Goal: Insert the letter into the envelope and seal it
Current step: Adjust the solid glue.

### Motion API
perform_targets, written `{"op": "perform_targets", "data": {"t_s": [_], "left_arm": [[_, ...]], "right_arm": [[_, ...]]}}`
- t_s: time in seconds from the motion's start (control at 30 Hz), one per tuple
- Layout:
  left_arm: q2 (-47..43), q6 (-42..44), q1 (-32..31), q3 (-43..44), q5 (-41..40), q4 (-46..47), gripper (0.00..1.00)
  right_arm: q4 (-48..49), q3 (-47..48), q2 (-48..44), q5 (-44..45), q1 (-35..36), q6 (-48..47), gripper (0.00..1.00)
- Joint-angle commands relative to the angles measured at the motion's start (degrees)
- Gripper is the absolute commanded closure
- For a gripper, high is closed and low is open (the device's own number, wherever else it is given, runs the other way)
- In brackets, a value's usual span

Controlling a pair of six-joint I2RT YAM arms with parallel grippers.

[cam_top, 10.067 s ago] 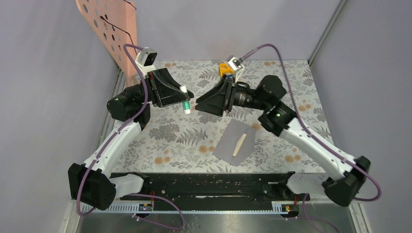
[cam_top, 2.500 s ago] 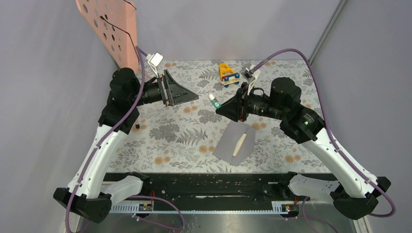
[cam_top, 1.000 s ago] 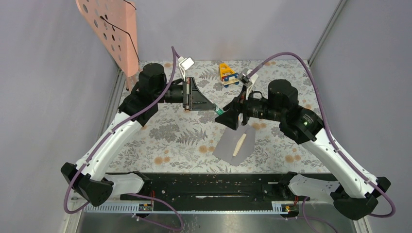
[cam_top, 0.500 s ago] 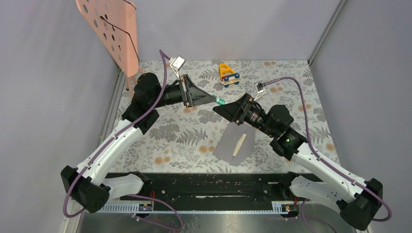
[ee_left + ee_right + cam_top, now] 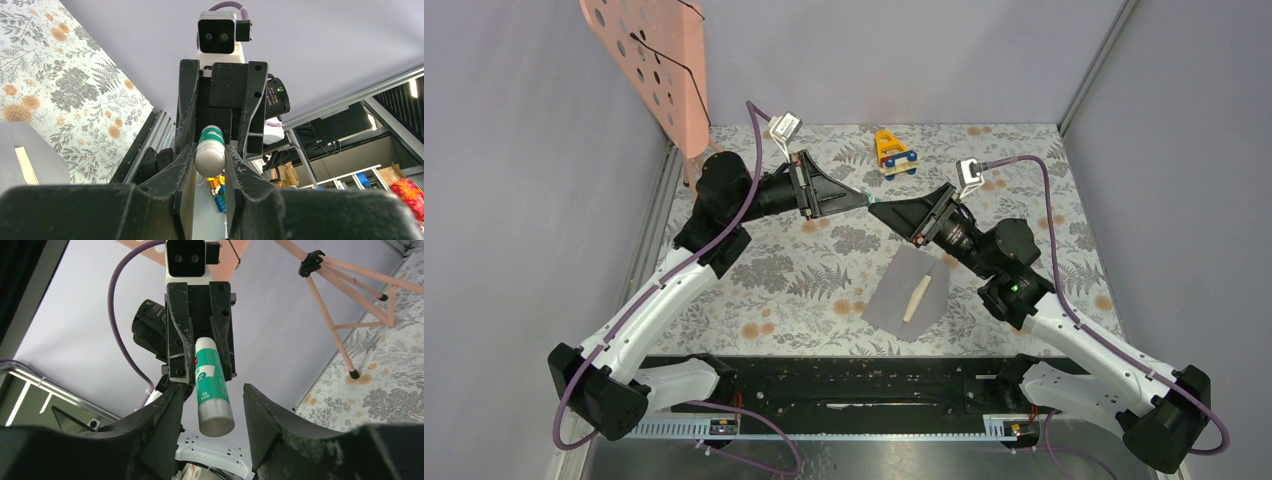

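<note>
- Handover, taken from the left side first: 2.5 s back our left gripper (image 5: 862, 200) was bare and stood apart from the other arm. Now it has come in over the middle of the table, and both wrist views show its jaws clamped on the glue stick (image 5: 210, 150).
- Glue stick: it hangs in the air between the 2 gripper tips, which meet nose to nose. It is white with a green band.
- Our right gripper (image 5: 213, 389) carried the stick 2.5 s back. Its jaws are now spread wide on either side of the stick with clear gaps, so it holds nothing.
- We judge that the stick has changed hands, but the right gripper is closing in on it again. Sealing, as we read it, is not yet done.
- Envelope (image 5: 911, 295): it lies flat on the flowered table cloth (image 5: 804, 270), below and just right of the meeting point, and neither arm touches it. A cream strip (image 5: 916, 297), likely the letter, shows along its middle. We cannot tell whether it is tucked inside or lying on top.
- Writing: the green label carries white marks, but they are too small and curved for us to read. We see no brand name anywhere.
</note>
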Motion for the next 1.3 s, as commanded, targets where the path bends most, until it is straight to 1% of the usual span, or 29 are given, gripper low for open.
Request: {"op": "perform_targets", "data": {"t_s": [0.0,0.2,0.33,0.47,0.6,0.63,0.67,0.7,0.77,0.8,0.83,0.9,0.93,1.0,1.03,1.07,1.17,1.27], "left_arm": [[-1.59,-0.51,0.31,0.12,-0.95,3.72,1.0],[-1.7,-0.35,0.32,-0.06,-0.9,3.63,1.0],[-1.77,-0.34,0.26,-0.12,-0.96,3.59,1.0],[-1.73,-0.34,0.34,-0.18,-0.96,3.59,1.0],[-1.84,-0.25,0.32,-0.3,-0.77,3.66,1.0],[-1.88,-0.25,0.27,-0.24,-0.74,3.57,1.0],[-1.91,-0.25,0.26,-0.29,-0.75,3.61,1.0],[-2.02,-0.18,0.26,-0.3,-0.68,3.58,1.0],[-1.8,0.15,0.26,0.15,-0.55,2.95,1.0],[-1.45,0.6,0.32,0.96,-0.31,1.7,0.97],[-1.16,1.15,0.27,1.7,-0.22,0.35,0.83],[-1.15,2.2,0.39,2.36,-0.81,-1.76,0.46],[-1.42,2.92,0.62,2.55,-1.2,-3.35,0.32],[-2.09,4.55,1.35,2.99,-1.84,-6.24,0.13],[-2.5,5.21,1.47,2.68,-3.18,-6.83,0.05],[-2.88,5.77,1.38,2.13,-4.45,-8.19,0.02],[-2.98,7.5,1.26,-0.93,-6.93,-10.48,0.01],[-0.91,10.33,1.01,-3.15,-9.88,-15.78,0.01]], "right_arm": [[5.58,2.17,0.61,0.43,-0.08,1.14,0.49],[7.04,2.52,1.21,-0.14,-0.13,1.51,0.53],[8.59,3.05,2.24,-1.23,-0.08,2.43,0.63],[9.08,2.95,2.67,-1.48,-0.06,2.7,0.67],[9.58,2.39,2.67,-1.17,-0.09,2.9,0.81],[9.46,2.35,2.64,-0.97,-0.1,2.83,0.87],[8.74,2.46,2.55,-0.88,-0.16,2.64,0.98],[7.29,2.98,2.49,-0.87,-0.13,2.52,1.0],[4.57,3.74,2.2,-0.92,-0.09,0.99,1.0],[1.87,4.13,1.83,-0.55,-0.13,0.0,1.0],[-0.69,4.59,1.41,0.23,-0.13,-1.17,1.0],[-8.85,6.24,0.03,2.09,-0.42,-4.55,1.0],[-14.12,7.41,-0.76,3.74,-0.48,-7.29,1.0],[-26.1,10.78,-2.44,8.11,-0.57,-13.4,1.0],[-31.17,12.14,-3.26,11.1,-0.7,-16.67,1.0],[-37.05,13.66,-4.05,12.8,-0.79,-19.53,1.0],[-51.89,17.93,-5.28,20.74,-1.52,-28.05,1.0],[-67.76,23.33,-2.76,25.77,-2.84,-35.48,1.0]]}}
